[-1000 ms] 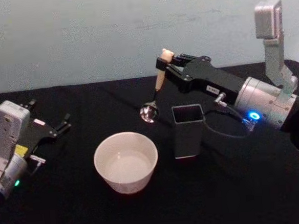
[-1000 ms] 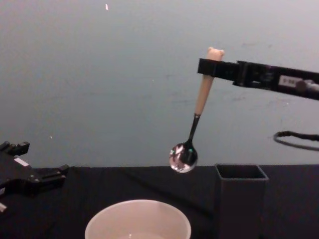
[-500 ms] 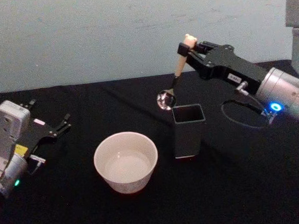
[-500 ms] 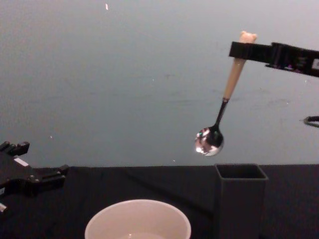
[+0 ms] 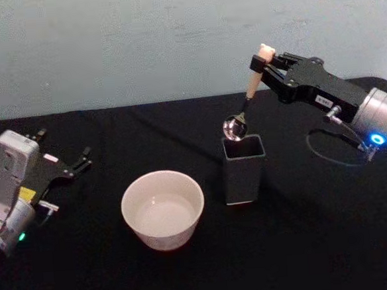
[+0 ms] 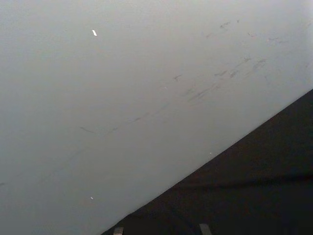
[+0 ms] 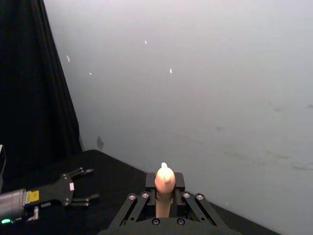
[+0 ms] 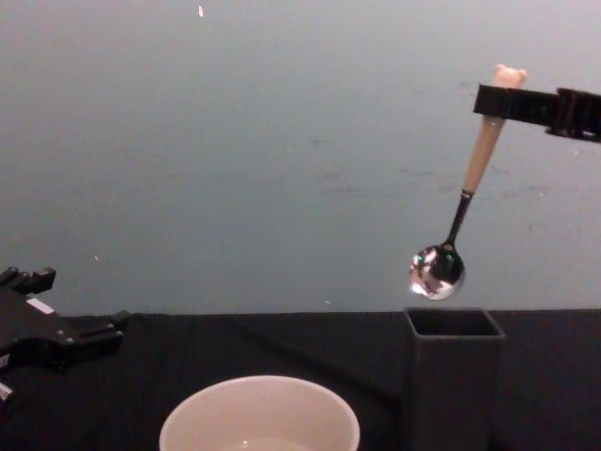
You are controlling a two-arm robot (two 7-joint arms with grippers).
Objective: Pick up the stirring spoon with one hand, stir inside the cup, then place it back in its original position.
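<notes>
The stirring spoon [image 5: 244, 105] hangs in the air over the right half of the bench [image 5: 307, 243]. Its long axis is near upright but tilted. The bear head is at the top and the shiny round bowl at the bottom, with the bowl swung toward the robot's left of the handle. In the chest view the spoon [image 8: 465, 211] has its bowl just above the open top of the dark grey square holder [image 8: 451, 385], toward the opening's left side and not touching the rim.

The right tool [image 5: 265, 63] reaches in from the right edge. Its flat black jaws are closed on the beige handle just below the bear head. The right wrist view shows that head [image 7: 165, 183] poking up between the fingers.

There is one spoon, one cream cup [image 5: 163, 238], one holder [image 5: 242, 175] and two tools. The cup stands to the left of the holder and slightly nearer the robot, with a strip of bare black bench between them.

The left tool [image 5: 81, 159] lies low near the bench's left edge, well apart from the cup. Its fingers are spread and hold nothing.

Black bench stretches in front of the cup and holder and to the holder's right. A pale wall [image 5: 140, 42] runs along the far edge.
</notes>
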